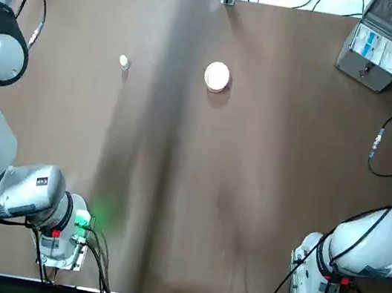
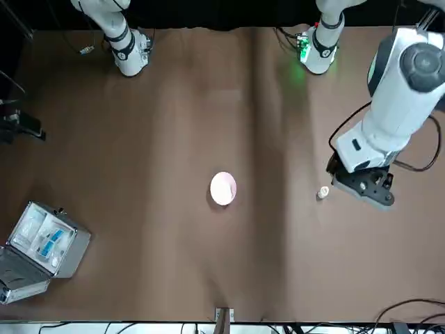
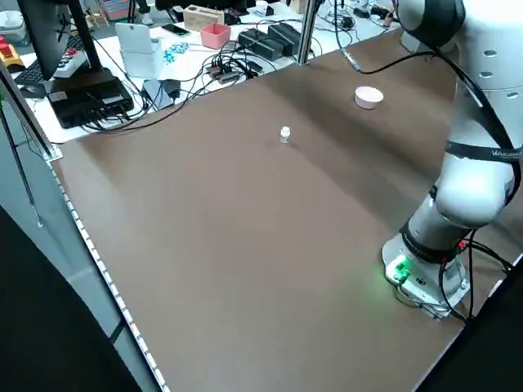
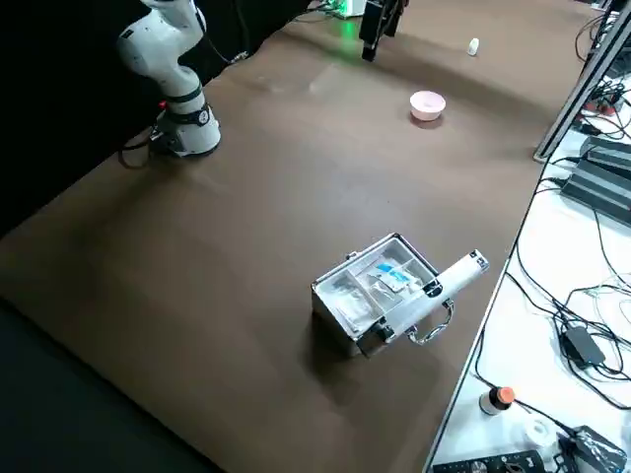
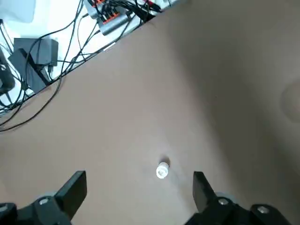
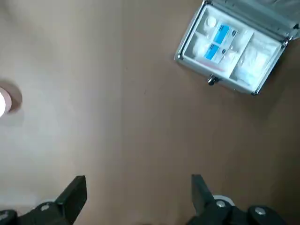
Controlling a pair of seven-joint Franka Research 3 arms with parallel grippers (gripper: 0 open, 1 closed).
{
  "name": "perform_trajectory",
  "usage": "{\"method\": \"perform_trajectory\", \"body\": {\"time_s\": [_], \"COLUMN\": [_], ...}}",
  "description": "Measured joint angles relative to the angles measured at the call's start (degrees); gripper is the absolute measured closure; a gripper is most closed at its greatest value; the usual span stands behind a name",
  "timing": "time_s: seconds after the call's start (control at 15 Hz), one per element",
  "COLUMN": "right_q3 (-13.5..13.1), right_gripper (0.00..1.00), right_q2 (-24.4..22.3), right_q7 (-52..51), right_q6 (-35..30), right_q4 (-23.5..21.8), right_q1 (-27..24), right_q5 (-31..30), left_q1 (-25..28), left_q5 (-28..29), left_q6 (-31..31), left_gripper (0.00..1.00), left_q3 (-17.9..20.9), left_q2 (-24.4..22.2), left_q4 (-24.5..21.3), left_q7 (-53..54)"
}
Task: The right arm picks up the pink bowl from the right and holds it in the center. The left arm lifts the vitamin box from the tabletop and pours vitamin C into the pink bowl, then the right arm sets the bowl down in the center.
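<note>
The pink bowl stands upright on the tabletop, near the middle of its far half; it also shows as the pink bowl in the front view. The vitamin box stands to the bowl's left, apart from it. My left gripper hangs open above the table with the vitamin box below, between its fingers and untouched. In the front view the left gripper sits just beside the box. My right gripper is open and empty, high over the table's right side.
A grey hinged case with blue-white contents lies open at the far right corner. Cables and devices line a white bench beyond the table's far edge. Both arm bases stand at the near edge.
</note>
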Motion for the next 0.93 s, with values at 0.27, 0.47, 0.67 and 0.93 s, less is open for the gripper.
{"method": "perform_trajectory", "body": {"time_s": [0.27, 0.47, 0.67, 0.93], "right_q3": [1.0, 1.6, 2.1, 2.0], "right_gripper": [0.02, 0.02, 0.02, 0.02], "right_q2": [-7.3, -8.6, -8.6, -8.6], "right_q7": [0.0, 0.0, 0.0, 0.0], "right_q6": [6.2, 7.1, 7.4, 7.8], "right_q4": [-11.0, -13.5, -14.0, -14.1], "right_q1": [-0.6, -0.7, -0.7, -0.9], "right_q5": [0.0, 0.0, 0.0, -0.1], "left_q1": [-6.8, -11.8, -12.0, -10.9], "left_q5": [-8.6, -12.2, -13.1, -17.9], "left_q6": [-1.8, -4.2, -9.8, -11.9], "left_gripper": [0.00, 0.00, 0.00, 0.00], "left_q3": [15.2, 23.9, 24.6, 24.9], "left_q2": [-5.8, -9.6, -13.1, -14.2], "left_q4": [0.0, -0.2, -0.7, -2.0], "left_q7": [0.2, -0.4, -8.4, -12.5]}}
